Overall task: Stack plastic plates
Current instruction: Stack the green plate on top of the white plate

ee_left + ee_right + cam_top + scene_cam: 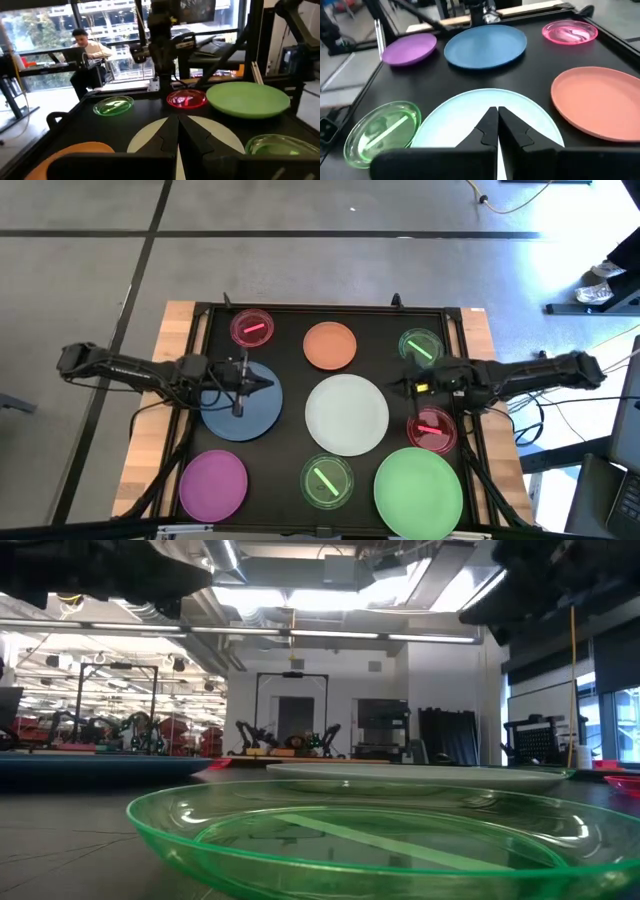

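Observation:
Several round plastic plates lie flat and apart on a black mat: a blue-grey one, a white one, a light green one, an orange one, a purple one, two small pink-red ones and two small green ones. My left gripper is shut and empty above the blue-grey plate's right edge, pointing at the white plate. My right gripper is shut and empty just right of the white plate, pointing at it.
The mat has a raised black frame on a wooden table. In the low view the near small green plate fills the foreground. A person sits at a desk beyond the table in the left wrist view.

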Controlling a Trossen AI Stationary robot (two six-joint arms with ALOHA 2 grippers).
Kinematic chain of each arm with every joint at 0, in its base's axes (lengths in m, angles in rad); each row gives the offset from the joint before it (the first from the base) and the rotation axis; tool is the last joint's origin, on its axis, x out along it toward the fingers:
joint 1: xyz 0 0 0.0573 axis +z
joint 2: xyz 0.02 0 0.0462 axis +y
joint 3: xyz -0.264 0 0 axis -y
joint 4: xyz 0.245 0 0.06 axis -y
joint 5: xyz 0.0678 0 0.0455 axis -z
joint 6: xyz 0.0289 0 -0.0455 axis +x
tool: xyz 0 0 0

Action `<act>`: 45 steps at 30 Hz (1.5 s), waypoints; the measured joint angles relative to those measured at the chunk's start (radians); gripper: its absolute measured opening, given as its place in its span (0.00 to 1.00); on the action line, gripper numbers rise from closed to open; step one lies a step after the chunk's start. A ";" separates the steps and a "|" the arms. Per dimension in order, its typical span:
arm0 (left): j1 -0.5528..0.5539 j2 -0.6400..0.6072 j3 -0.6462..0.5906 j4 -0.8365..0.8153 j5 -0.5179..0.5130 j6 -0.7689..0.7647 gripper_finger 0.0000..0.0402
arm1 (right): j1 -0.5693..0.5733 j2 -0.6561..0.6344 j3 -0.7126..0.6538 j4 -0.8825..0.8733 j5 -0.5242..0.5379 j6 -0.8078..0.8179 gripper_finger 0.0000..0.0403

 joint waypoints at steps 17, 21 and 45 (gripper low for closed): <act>-0.183 0.115 0.000 0.180 -0.036 -0.031 0.01 | 0.410 0.295 0.173 -0.118 0.003 0.303 0.02; -0.224 0.169 0.000 0.223 -0.078 -0.057 0.01 | 0.505 0.338 0.173 -0.118 0.092 0.388 0.02; -0.373 0.578 0.234 0.334 -0.123 -0.071 0.01 | 0.758 0.511 0.446 -0.447 0.321 0.626 0.02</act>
